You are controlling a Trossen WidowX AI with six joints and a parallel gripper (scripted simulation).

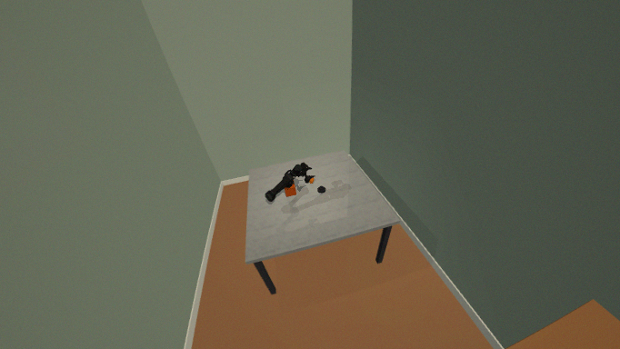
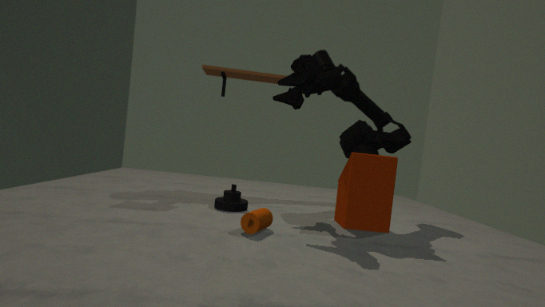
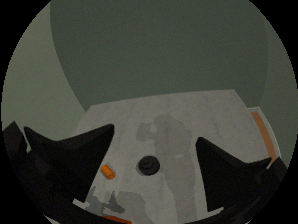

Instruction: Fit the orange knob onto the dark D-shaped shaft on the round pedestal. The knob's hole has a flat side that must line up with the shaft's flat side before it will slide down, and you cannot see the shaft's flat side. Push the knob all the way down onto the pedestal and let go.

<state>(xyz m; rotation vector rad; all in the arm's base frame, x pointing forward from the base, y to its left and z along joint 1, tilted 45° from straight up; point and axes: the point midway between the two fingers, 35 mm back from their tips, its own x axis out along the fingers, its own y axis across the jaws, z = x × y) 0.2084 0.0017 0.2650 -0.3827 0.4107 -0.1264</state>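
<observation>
- The orange cylindrical knob point(image 2: 256, 220) lies on its side on the grey mottled table top point(image 2: 120, 248), bore end facing the exterior camera, just beside the black round pedestal point(image 2: 231, 203) but apart from it.
- The dark shaft point(image 2: 233, 187) stands upright as a short stub at the pedestal's centre; its flat side cannot be made out.
- The black parallel-jaw gripper point(image 2: 288, 89) hangs high above knob and pedestal, well apart from both, jaws spread wide with nothing between them.
- In the wrist view the fingers frame the table; knob point(image 3: 108, 172) and pedestal point(image 3: 147, 164) show small and blurred.
- The black arm rises from an orange box-shaped base point(image 2: 367, 193).
- Top view: details too small to resolve.
</observation>
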